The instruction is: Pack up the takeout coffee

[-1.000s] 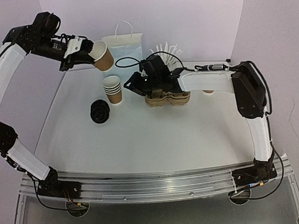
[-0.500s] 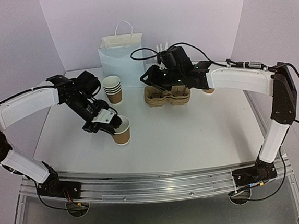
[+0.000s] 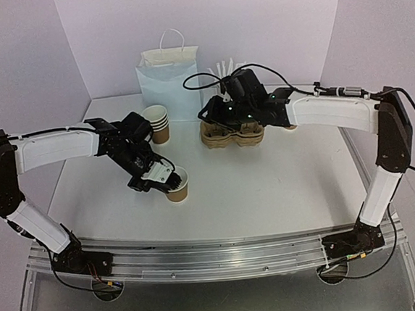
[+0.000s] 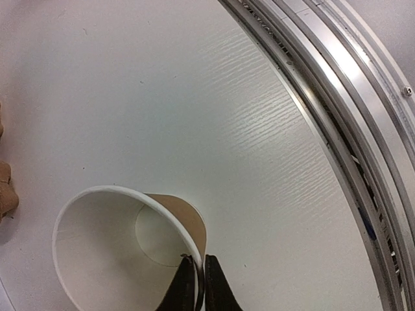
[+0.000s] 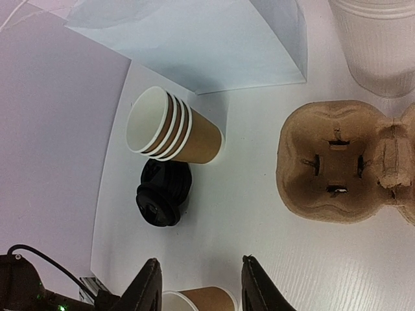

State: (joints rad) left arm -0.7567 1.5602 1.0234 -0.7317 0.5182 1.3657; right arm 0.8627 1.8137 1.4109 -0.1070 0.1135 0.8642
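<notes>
**A:** Where is the coffee cup right now?

**B:** A single brown cup (image 3: 177,188) sits open-mouthed and unlidded at the middle-left of the tabletop (image 3: 283,185), well apart from the cup carrier (image 3: 233,133). The left claw (image 4: 199,271) is closed on its wall, one finger inside the white rim and one outside, pinching the paper. I cannot tell whether the base rests on the tabletop or is just off it.

**A:** So which step is this?

**B:** I judge it to be the transfer of a first cup: grasped, not yet placed. The one carrier well that the right wrist view shows whole is empty.

**A:** And the rest of the stock?

**B:** A stack of cups (image 5: 172,126) stands at the back left, with the black lids (image 5: 163,193) just beside it. A white paper bag (image 3: 170,79) and a white cup of sticks (image 5: 379,45) stand behind.

**A:** The other arm?

**B:** The right claw (image 5: 202,285) hangs near the carrier with its fingers spread wide, gripping nothing.

**A:** What does the next move call for?

**B:** As I see it, lift the cup clear, carry it right and back to the carrier, then lower it upright into a well. A rim pinch is a thin hold, so the cup could swing or crease, and a slow, level carry seems wise. The right arm hangs over the carrier and may need to give way. After that the cup needs a lid.
</notes>
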